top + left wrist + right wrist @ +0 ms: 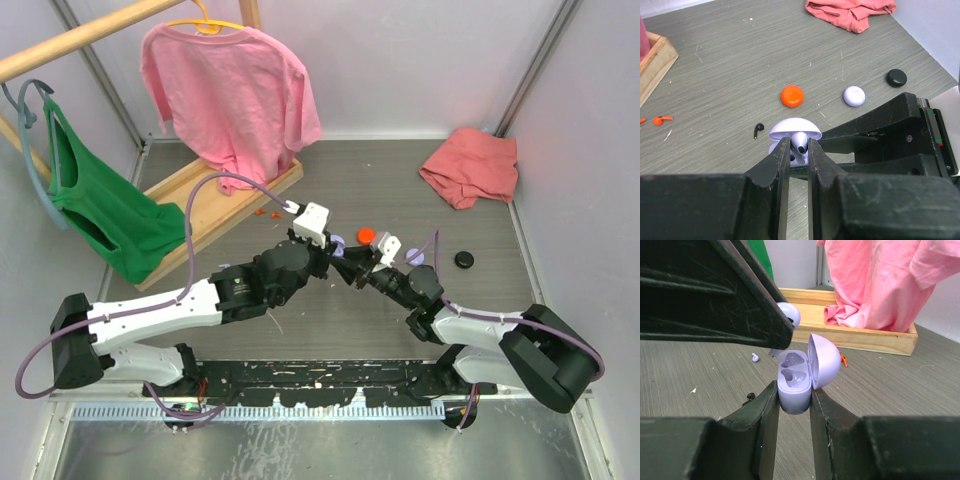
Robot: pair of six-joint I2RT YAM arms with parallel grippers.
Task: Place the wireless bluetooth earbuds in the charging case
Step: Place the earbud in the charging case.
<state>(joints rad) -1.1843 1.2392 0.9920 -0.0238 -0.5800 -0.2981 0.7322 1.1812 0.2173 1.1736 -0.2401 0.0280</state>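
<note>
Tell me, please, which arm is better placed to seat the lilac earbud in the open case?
Left: the left gripper pinches the lilac earbud close to the open case, which the right gripper holds.

Overhead, two close wrist views; shared case

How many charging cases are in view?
4: the open lilac case in the right gripper; the orange case, closed lilac case and black case on the table. A lilac dome half hidden by the left gripper is not a fifth.

left end effector tip-to-tip with right end effector | orange case just behind
</note>
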